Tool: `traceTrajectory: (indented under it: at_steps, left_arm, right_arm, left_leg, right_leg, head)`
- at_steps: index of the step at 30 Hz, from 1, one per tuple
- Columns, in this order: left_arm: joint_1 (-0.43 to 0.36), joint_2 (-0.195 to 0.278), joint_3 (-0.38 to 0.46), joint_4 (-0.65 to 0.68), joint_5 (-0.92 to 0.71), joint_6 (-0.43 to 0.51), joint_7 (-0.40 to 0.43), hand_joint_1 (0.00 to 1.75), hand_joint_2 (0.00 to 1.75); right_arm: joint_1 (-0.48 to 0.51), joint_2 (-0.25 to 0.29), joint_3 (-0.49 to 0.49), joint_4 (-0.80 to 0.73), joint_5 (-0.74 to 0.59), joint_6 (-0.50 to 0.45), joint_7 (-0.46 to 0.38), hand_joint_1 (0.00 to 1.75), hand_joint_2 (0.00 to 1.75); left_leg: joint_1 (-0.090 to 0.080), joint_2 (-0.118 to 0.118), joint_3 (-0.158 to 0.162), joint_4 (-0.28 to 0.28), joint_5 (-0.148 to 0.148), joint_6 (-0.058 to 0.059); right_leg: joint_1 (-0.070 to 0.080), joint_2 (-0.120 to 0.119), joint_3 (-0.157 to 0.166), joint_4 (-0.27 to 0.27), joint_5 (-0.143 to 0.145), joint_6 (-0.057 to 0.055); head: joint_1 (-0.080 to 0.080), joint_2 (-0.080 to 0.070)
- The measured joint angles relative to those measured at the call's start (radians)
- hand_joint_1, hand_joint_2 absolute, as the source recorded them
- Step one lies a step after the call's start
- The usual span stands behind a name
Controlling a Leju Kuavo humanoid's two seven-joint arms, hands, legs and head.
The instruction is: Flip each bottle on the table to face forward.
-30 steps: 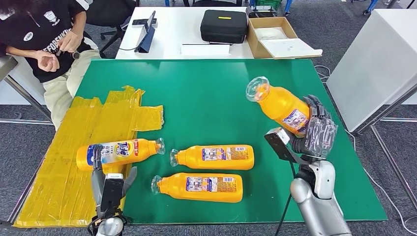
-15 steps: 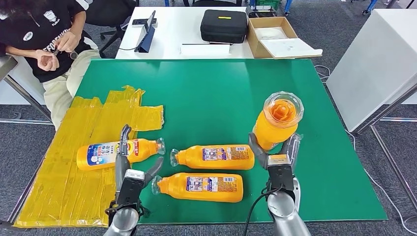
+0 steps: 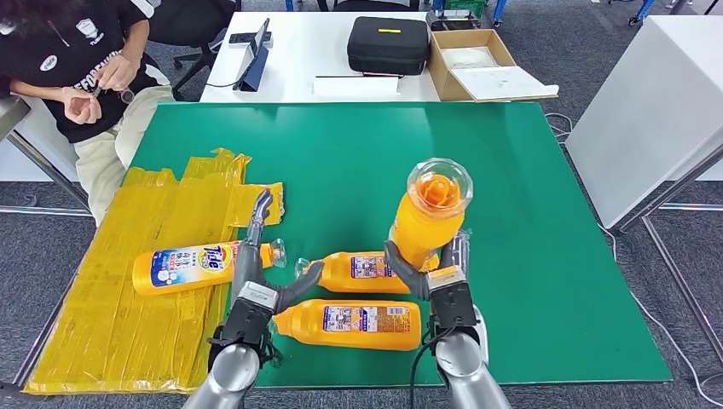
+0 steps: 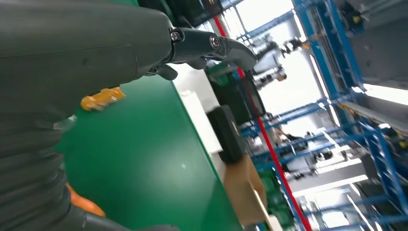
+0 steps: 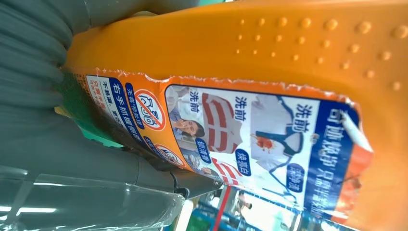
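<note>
My right hand (image 3: 437, 277) grips an orange bottle (image 3: 425, 216) and holds it upright above the green table (image 3: 511, 170), its clear cap toward the camera. In the right wrist view that bottle (image 5: 269, 96) shows its back label close up. Two orange bottles lie on the mat: one (image 3: 375, 271) just behind my hands and one (image 3: 348, 324) nearer me, both with back labels up. A third bottle (image 3: 192, 265) lies on the yellow sheet (image 3: 111, 315) with its front label up. My left hand (image 3: 260, 285) is raised between the bottles with its fingers apart and holds nothing; its fingers (image 4: 211, 45) show spread in the left wrist view.
A person sits at the far left corner (image 3: 77, 68). Behind the green table stands a white table with a black case (image 3: 388, 44), a cardboard box (image 3: 477, 66) and a tablet (image 3: 253, 60). A white cabinet (image 3: 656, 102) stands to the right.
My right hand has swung the bottle from tilted at the right to upright and carried it left toward the middle. My left hand has risen and moved right, toward the lying bottles.
</note>
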Motion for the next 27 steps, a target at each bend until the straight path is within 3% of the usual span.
traceTrajectory:
  at_steps: [6,10,27]
  left_arm:
    - [-0.043,0.011,-0.033,-0.017,0.140,-0.209,0.068,0.00,1.75]
    - [-0.078,0.024,-0.041,-0.006,0.194,-0.282,0.091,0.00,1.75]
    - [-0.147,0.035,-0.055,0.039,0.235,-0.307,0.101,0.00,1.75]
  right_arm:
    - [-0.031,0.034,0.009,0.047,0.021,0.040,0.003,1.75,1.75]
    - [-0.058,0.050,0.018,0.097,0.030,0.059,-0.004,1.75,1.75]
    - [-0.094,0.068,0.061,0.196,0.082,0.020,0.004,1.75,1.75]
  left_leg:
    - [0.000,0.000,0.000,0.000,0.000,0.000]
    - [0.000,0.000,0.000,0.000,0.000,0.000]
    - [0.000,0.000,-0.001,0.000,0.000,0.000]
  right_leg:
    - [0.000,0.000,0.000,0.000,0.000,0.000]
    - [0.000,0.000,0.000,0.000,0.000,0.000]
    - [0.000,0.000,-0.001,0.000,0.000,0.000]
  head:
    - [0.000,0.000]
    - [0.000,0.000]
    - [0.000,0.000]
